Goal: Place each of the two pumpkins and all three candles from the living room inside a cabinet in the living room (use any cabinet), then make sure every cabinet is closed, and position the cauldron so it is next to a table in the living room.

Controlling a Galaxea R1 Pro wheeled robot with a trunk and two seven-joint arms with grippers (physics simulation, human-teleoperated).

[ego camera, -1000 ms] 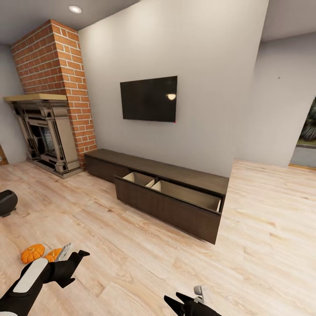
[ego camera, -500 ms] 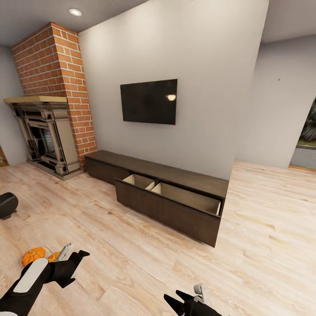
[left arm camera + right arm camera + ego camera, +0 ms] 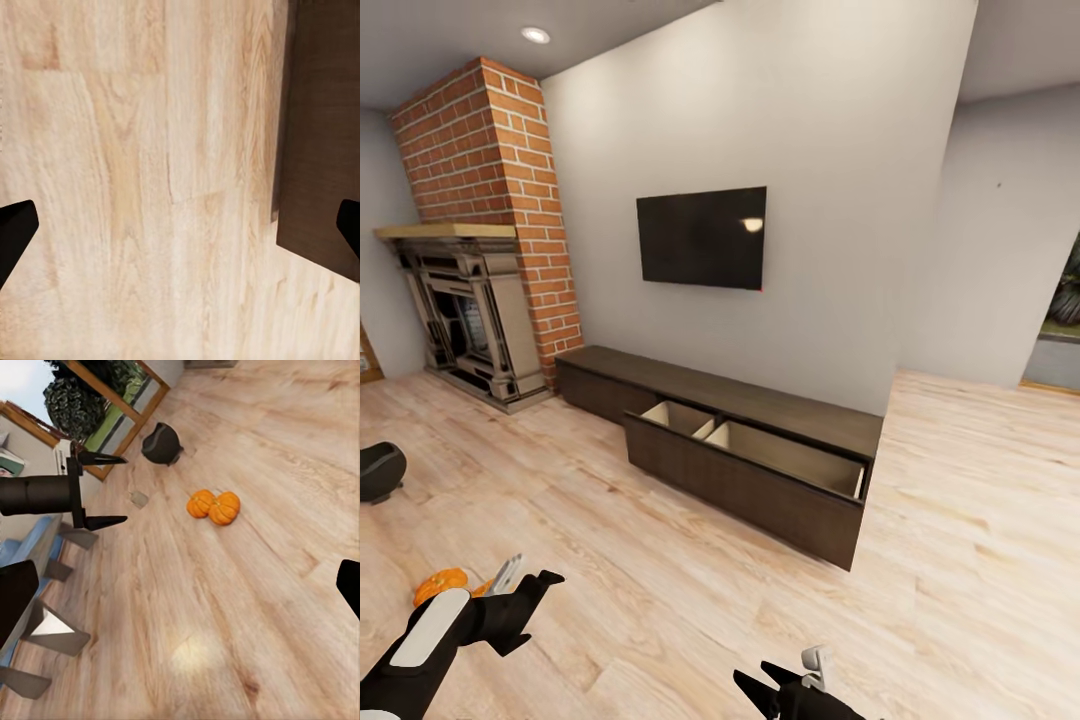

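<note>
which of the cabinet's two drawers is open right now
The drawer on the end away from the fireplace: it is pulled out, showing its pale, divided inside. The drawer front nearest the fireplace sits flush, shut.

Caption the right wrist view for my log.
Two pumpkins touching on the wood floor, cauldron beyond them.

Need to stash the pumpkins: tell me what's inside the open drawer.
The drawer shows pale walls and a divider making two compartments, with no items visible. Its front panel hides the floor of both.

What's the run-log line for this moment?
left gripper: open, empty | right gripper: open, empty | pumpkins: floor, touching | cauldron: floor | cabinet: drawer open
</note>
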